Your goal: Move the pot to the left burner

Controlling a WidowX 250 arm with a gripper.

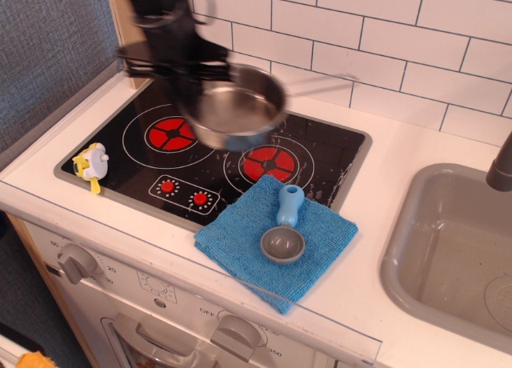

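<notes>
hand holds the pot (blurred) above the stove, beside the left burner.

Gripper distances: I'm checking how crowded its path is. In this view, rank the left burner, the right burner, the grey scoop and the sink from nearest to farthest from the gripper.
From the gripper, blurred, holding the pot:
1. Left burner, just below it.
2. Right burner, to the stove's right.
3. Grey scoop, on the blue cloth in front.
4. Sink, far right.

Bright, even light fills the sharp scene, but the arm and pot are smeared with motion blur, and faint glare sheens the black hob.
</notes>
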